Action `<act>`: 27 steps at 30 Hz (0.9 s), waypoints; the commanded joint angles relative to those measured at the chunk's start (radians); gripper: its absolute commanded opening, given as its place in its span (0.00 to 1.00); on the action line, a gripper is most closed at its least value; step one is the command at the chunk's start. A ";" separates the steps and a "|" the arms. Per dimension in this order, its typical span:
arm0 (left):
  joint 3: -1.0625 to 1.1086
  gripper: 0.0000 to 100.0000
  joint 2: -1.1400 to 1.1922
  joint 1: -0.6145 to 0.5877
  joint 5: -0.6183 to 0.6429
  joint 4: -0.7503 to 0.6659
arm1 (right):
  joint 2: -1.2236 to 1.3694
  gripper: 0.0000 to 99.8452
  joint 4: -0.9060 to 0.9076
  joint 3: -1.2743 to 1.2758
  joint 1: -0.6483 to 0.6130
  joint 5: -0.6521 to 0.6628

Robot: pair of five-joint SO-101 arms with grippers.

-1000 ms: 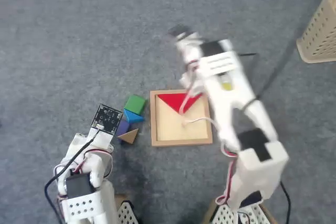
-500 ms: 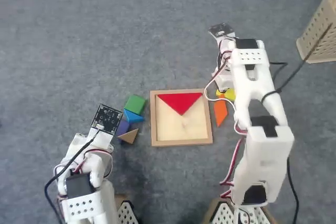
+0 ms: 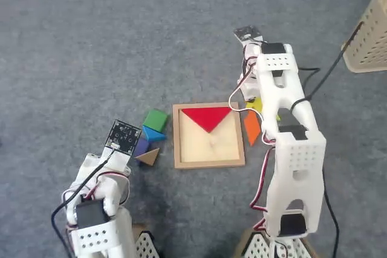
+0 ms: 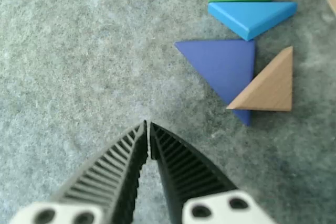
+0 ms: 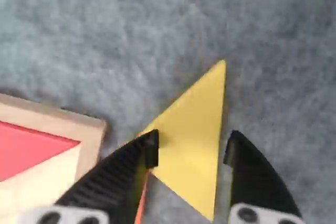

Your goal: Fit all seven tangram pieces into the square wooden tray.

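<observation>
Grey carpet (image 3: 91,58), square wooden tray (image 3: 208,162) at centre, red triangle (image 3: 207,116) laid in its upper part, right gripper (image 5: 191,148) spread astride yellow triangle (image 5: 197,127) right of tray, left gripper (image 4: 148,129) held together at lower left

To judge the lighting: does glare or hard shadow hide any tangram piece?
High view: even light, no glare on the red triangular piece; right wrist view: yellow triangular piece evenly lit; left wrist view: no hard shadow around the purple triangular piece.

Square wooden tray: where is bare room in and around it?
Bare: tray floor beside the red triangle; grey carpet past the far rim. Crowded: four coloured pieces clustered one side; orange piece and yellow triangle opposite.
</observation>
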 commanded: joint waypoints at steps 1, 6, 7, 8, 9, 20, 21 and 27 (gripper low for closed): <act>-0.004 0.01 -0.012 -0.006 -0.009 0.003 | 0.030 0.23 0.021 -0.032 0.004 -0.014; -0.004 0.01 -0.012 -0.005 -0.009 0.003 | -0.019 0.23 0.022 -0.034 0.054 -0.018; -0.004 0.01 -0.012 -0.005 -0.009 0.003 | -0.041 0.23 0.022 -0.034 0.061 -0.023; -0.004 0.01 -0.012 -0.005 -0.009 0.003 | -0.064 0.25 0.024 -0.032 0.064 -0.025; -0.004 0.01 -0.012 -0.005 -0.009 0.003 | -0.091 0.27 0.031 -0.032 0.065 -0.025; -0.004 0.01 -0.012 -0.005 -0.009 0.003 | -0.148 0.40 -0.007 0.057 -0.018 -0.015; -0.004 0.01 -0.012 -0.005 -0.009 0.003 | -0.137 0.40 -0.012 0.063 -0.022 -0.015; -0.004 0.01 -0.012 -0.005 -0.009 0.003 | -0.019 0.40 -0.005 0.061 -0.027 -0.023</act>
